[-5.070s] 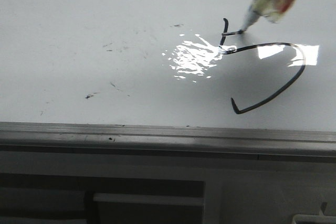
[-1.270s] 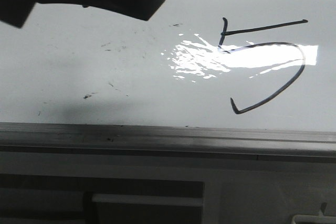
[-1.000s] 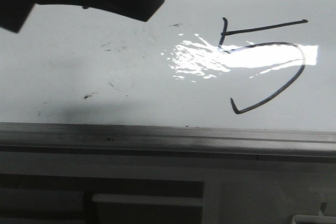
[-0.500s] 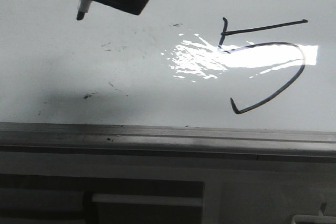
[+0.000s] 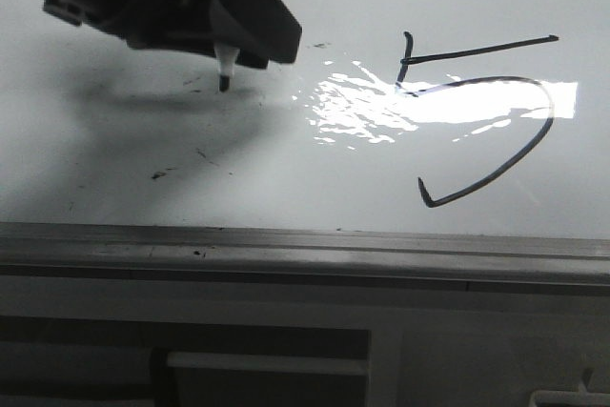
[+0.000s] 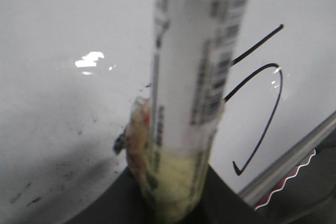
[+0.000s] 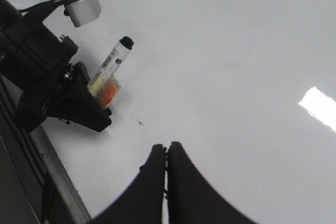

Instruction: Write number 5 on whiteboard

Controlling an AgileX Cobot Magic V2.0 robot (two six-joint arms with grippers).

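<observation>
Left gripper (image 5: 205, 21) clamps a marker (image 6: 194, 77), tip pointing down just above the whiteboard (image 5: 114, 159), well left of the finished number 5 (image 5: 481, 121) drawn on the board's right side. Right gripper (image 7: 167, 182) hovers with fingers pressed together, empty.

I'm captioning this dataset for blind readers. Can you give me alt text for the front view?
A large black number 5 is drawn on the right of a glossy whiteboard. At upper left, the left gripper holds a marker tip-down near faint smudges.
</observation>
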